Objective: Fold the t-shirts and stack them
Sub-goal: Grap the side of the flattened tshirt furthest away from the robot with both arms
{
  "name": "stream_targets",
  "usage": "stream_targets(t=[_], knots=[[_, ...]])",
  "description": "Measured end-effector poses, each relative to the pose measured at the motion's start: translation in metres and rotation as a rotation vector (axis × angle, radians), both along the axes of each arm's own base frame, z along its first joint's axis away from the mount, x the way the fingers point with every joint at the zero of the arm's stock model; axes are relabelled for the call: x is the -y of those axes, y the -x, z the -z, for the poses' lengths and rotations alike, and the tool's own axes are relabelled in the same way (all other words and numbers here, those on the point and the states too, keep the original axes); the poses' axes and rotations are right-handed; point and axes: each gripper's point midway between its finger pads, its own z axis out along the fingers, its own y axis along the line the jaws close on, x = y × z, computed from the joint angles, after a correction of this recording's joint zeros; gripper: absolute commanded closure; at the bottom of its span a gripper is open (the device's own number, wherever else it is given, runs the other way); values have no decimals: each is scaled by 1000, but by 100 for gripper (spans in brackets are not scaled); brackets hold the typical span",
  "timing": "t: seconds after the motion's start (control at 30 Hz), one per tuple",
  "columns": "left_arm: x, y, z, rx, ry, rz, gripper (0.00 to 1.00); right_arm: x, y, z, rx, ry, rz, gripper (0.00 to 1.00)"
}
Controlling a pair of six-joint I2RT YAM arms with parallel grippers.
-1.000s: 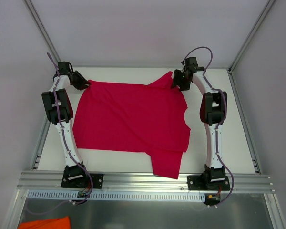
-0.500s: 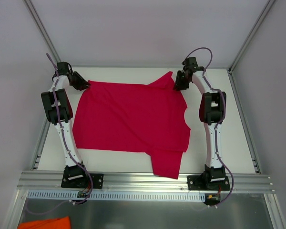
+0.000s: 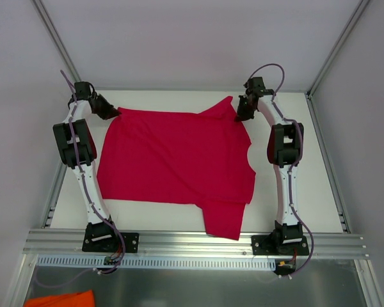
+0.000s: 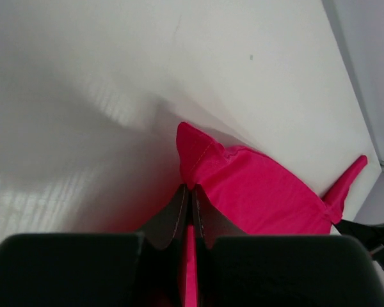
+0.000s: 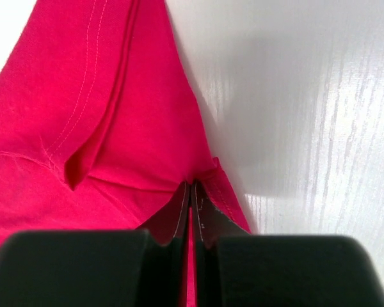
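A: Where is the t-shirt [image 3: 179, 160] found?

B: It is spread almost flat across the white desk [image 3: 323, 185]. One sleeve is pointed toward the near edge and another toward the far right.

A: How is it expected to handle?

B: It is judged light, thin and limp. Small folds are seen wherever it is pinched, so sagging and dragging are expected once it is lifted. It is best taken at the stitched edges, both far corners together.

A: And the grippers?

B: The left gripper [image 3: 115, 114] is closed on the far left corner. The right gripper [image 3: 239, 118] is closed on the edge beside the far sleeve.
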Motion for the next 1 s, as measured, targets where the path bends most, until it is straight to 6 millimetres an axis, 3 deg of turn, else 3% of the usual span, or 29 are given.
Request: stream_targets(t=[0.13, 0.23, 0.53, 0.67, 0.8, 1.0], knots=[[4, -4, -17, 45, 20, 16, 100, 5, 2, -5, 7, 33, -16, 99], [9, -3, -29, 75, 39, 29, 100, 10, 5, -20, 22, 60, -27, 99], [24, 28, -55, 98, 77, 48, 100, 21, 27, -111, 150, 104, -48, 99], [30, 44, -62, 99, 87, 53, 100, 21, 36, -140, 190, 111, -59, 99], [38, 68, -67, 88, 100, 60, 100, 22, 55, -145, 170, 123, -76, 99], [46, 98, -77, 87, 90, 71, 100, 13, 107, -120, 52, 159, -124, 99]])
